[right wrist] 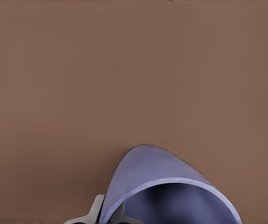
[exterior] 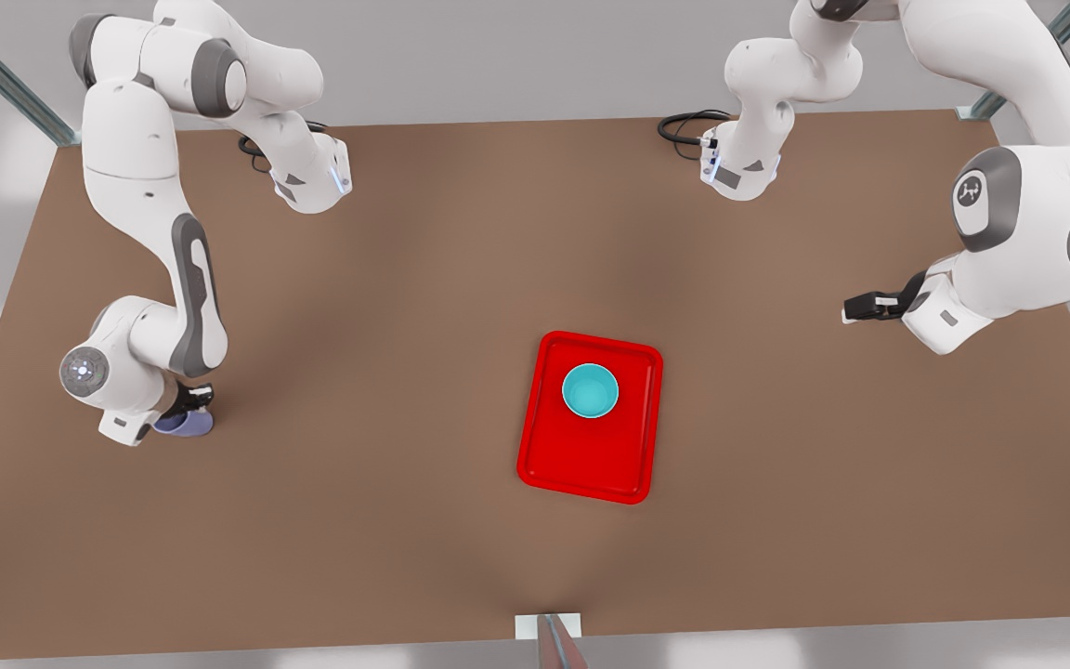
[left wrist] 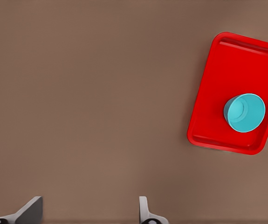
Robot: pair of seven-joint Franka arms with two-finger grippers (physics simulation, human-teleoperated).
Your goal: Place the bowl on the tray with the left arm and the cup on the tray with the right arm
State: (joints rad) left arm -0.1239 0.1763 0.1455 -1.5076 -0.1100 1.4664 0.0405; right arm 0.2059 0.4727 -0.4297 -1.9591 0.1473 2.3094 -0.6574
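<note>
I see the small round teal bowl (exterior: 590,390) sitting upright inside the flat bright red rectangular tray (exterior: 554,465), toward the tray's far end in the front view. The tray lies on the brown tabletop (exterior: 405,307), a little to the front view's right of centre. From the left wrist view, the bowl (left wrist: 244,112) rests near one short side of the tray (left wrist: 217,93).

The small pale lavender tumbler-shaped cup (exterior: 186,423) is well apart from the tray, far over at the front view's left, on or just above the tabletop. My right gripper (exterior: 189,401) is at it. In the right wrist view the cup (right wrist: 157,182) fills the near edge, rim toward the camera, with one finger (right wrist: 96,210) against its side; I cannot tell whether the fingers are clamped.

My left gripper (exterior: 865,307) hangs at the front view's right, away from the tray. Its fingers (left wrist: 31,210) are spread apart, with bare tabletop between them.
</note>
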